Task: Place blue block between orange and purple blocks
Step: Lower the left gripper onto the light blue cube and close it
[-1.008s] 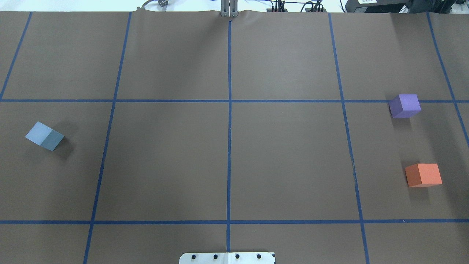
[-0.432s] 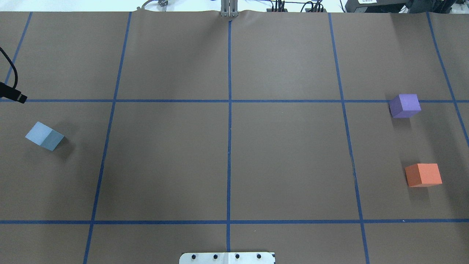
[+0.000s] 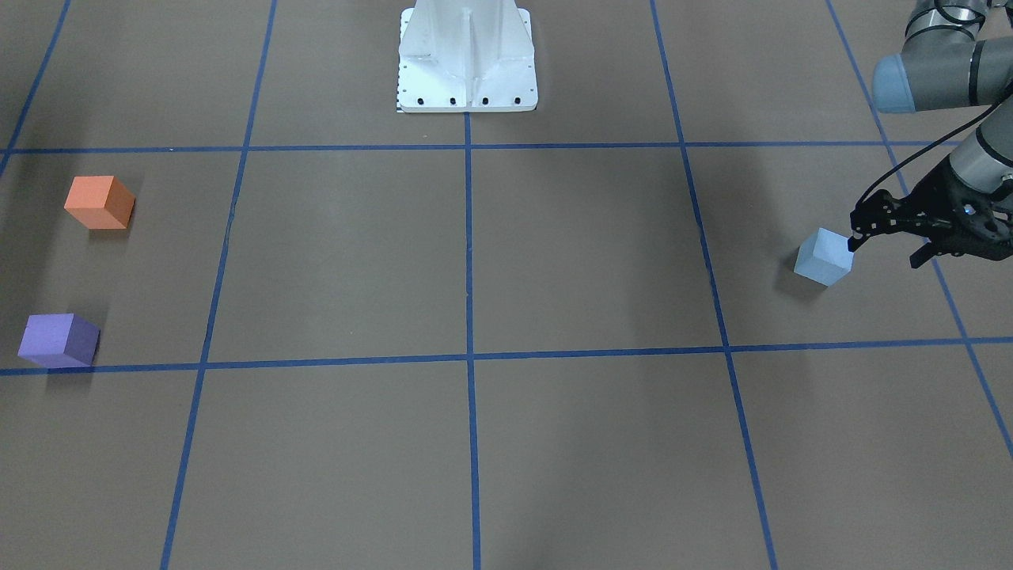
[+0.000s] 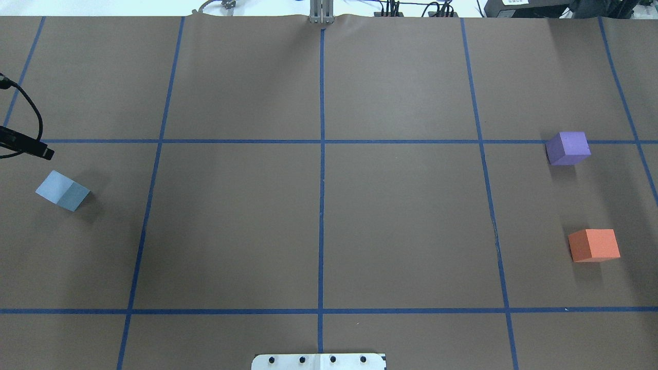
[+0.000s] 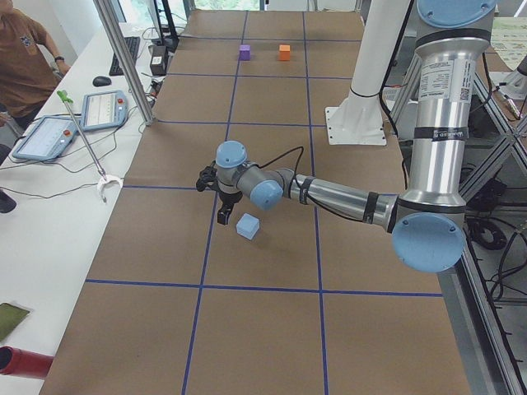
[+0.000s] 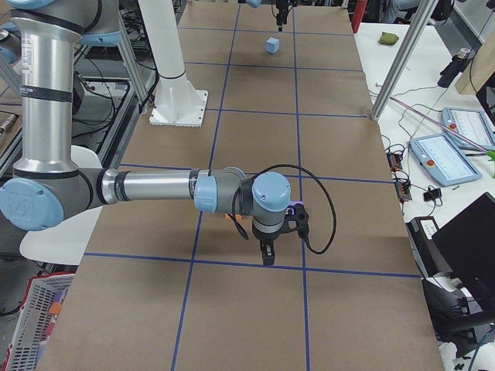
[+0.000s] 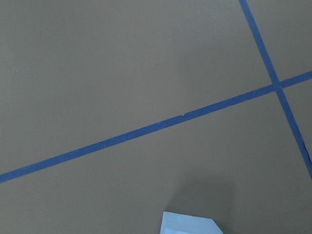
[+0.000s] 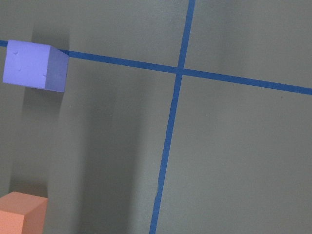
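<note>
The blue block (image 4: 62, 190) lies on the brown table at my left; it also shows in the front view (image 3: 824, 257). My left gripper (image 3: 885, 252) hovers above it, slightly to its outer side, with the jaws apart and empty. One black fingertip (image 4: 43, 151) pokes in at the overhead view's left edge. The left wrist view shows only the block's top corner (image 7: 190, 223) at its bottom edge. The purple block (image 4: 567, 148) and the orange block (image 4: 594, 245) stand apart at my right. My right gripper (image 6: 267, 253) hangs near them; I cannot tell whether it is open or shut.
Blue tape lines divide the table into squares. The white robot base plate (image 3: 467, 59) sits at the table's near middle edge. A side bench with tablets (image 5: 103, 109) and a metal pole (image 5: 123, 62) stands beyond the far edge, with a person there.
My left gripper has come in from the overhead view's left edge and moved right and nearer to the blue block. The three blocks have not moved.
</note>
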Action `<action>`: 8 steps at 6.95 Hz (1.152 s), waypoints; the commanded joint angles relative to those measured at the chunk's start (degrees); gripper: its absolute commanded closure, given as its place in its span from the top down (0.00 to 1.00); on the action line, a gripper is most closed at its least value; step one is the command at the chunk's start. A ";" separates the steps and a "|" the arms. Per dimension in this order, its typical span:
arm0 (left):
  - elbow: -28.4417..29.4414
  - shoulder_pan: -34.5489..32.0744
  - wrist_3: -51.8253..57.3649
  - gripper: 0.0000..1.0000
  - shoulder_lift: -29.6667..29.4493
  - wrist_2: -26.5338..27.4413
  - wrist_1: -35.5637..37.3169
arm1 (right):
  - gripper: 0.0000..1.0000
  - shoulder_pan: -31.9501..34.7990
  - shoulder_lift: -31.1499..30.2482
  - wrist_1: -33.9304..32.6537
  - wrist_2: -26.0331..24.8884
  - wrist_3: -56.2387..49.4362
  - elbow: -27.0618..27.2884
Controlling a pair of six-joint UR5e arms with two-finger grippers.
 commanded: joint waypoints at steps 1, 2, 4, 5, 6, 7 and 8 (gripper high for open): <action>0.21 3.15 -1.22 1.00 0.16 2.06 -0.23 | 1.00 0.09 -0.26 0.00 0.21 0.00 -0.01; 0.38 4.03 -1.13 1.00 0.16 2.07 -0.15 | 1.00 0.00 -0.43 0.00 0.39 0.00 -0.01; 1.25 6.58 -1.22 1.00 0.16 2.07 0.12 | 1.00 0.00 -0.52 0.00 0.48 0.00 -0.01; 1.87 6.68 -0.87 1.00 0.16 2.15 0.12 | 1.00 0.00 -0.52 0.00 0.48 0.00 -0.01; 2.83 6.68 -0.43 1.00 0.25 2.16 0.03 | 1.00 0.00 -0.52 0.00 0.56 0.00 0.07; 3.45 6.68 -0.34 1.00 0.25 2.16 0.03 | 1.00 0.00 -0.52 -0.09 0.56 0.00 -0.01; 4.67 6.85 -0.25 1.00 0.16 2.16 -0.06 | 1.00 0.00 -0.61 -0.09 0.56 0.00 -0.01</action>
